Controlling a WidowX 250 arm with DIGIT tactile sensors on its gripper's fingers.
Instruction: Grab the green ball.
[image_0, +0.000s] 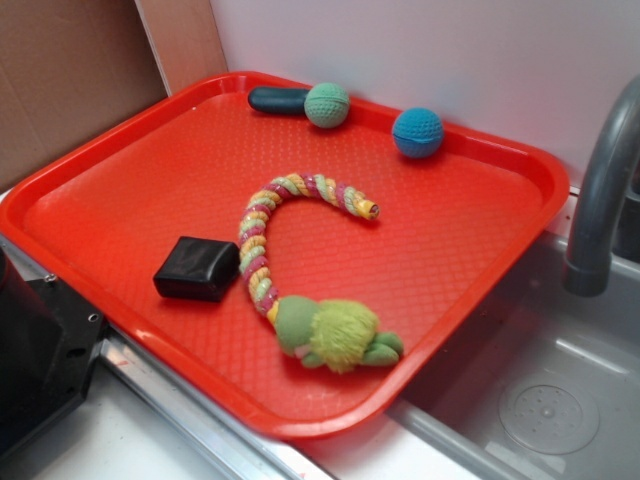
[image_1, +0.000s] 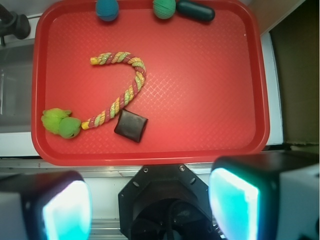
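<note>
Red and finely textured, the tray (image_0: 180, 170) takes up most of what we see, sitting beside a grey sink basin (image_0: 540, 390) with a curved grey faucet (image_0: 605, 190) and backed by a pale wall. We find the green ball (image_0: 327, 105) at the tray's far rim, touching the end of a dark oblong object (image_0: 278, 99) that lies along that same edge; in the wrist view the ball (image_1: 164, 8) sits at the top edge of the picture. Our gripper (image_1: 150, 200) hangs off the near side of the tray, well apart from the ball, with the whole tray floor between them. Its two fingers, their pads (image_1: 232, 205) glowing teal, stand wide apart at the bottom of the wrist view with nothing between them. We look almost straight down from the wrist, so the arm is held high above the near rim, pointing downward. In the exterior view only a dark bulk at the lower left corner may belong to the robot; we cannot tell more of its pose there. A blue ball (image_0: 417, 132) rests near the far rim, apart from the green one. Mid-tray curls a braided rope toy (image_0: 270, 240) with a fuzzy yellow-green end (image_0: 340, 335), and a black block (image_0: 196, 268) lies just beside the rope.
</note>
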